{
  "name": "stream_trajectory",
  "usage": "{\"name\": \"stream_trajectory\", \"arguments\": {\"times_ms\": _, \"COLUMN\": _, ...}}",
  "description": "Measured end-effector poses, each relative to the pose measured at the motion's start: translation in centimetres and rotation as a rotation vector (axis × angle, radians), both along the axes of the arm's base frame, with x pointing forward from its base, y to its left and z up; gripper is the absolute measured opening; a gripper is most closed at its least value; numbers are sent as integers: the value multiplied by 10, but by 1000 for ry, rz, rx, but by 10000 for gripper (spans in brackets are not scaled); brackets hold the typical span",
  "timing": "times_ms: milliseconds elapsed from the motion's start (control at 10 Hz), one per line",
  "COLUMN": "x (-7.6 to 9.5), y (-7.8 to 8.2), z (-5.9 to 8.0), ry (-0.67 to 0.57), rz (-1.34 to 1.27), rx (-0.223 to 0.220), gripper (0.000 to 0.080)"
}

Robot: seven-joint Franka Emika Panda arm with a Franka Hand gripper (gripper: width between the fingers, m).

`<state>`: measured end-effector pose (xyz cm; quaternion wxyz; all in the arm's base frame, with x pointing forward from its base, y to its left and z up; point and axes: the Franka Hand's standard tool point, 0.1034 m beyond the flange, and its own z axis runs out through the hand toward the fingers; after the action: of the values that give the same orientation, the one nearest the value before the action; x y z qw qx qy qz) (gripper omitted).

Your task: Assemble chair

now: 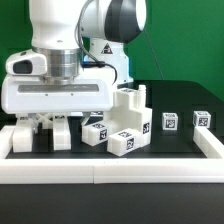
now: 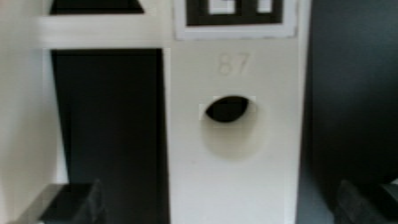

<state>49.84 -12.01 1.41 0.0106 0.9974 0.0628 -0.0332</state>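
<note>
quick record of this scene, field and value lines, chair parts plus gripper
gripper: gripper open, low over the parts at the exterior view's left
under gripper: matte white bar with a dark round hole, tag at one end, between the jaws with a gap on each side, not gripped
cluster: matte white tagged blocks, grouped mid-table
loose cubes: small white tagged cube and second cube, apart, at the exterior view's right
border: plain white rail
surface: black table

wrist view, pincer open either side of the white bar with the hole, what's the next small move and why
Probably close the pincer on the white bar: the jaws stand open with a fingertip on each side, neither touching it, and the bar looks roughly centred between them.
</note>
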Motion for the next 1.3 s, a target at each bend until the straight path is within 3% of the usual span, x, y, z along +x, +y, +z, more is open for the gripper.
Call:
{"name": "stream_trajectory", "arguments": {"times_ms": 1100, "x": -2, "y": 5, "z": -7, "ry": 7, "rz": 17, "rx": 1, "gripper": 649}}
{"name": "stream_trajectory", "arguments": {"times_ms": 1300, "x": -2, "y": 4, "z": -7, "ry": 8, "rz": 15, "rx": 1, "gripper": 392}}
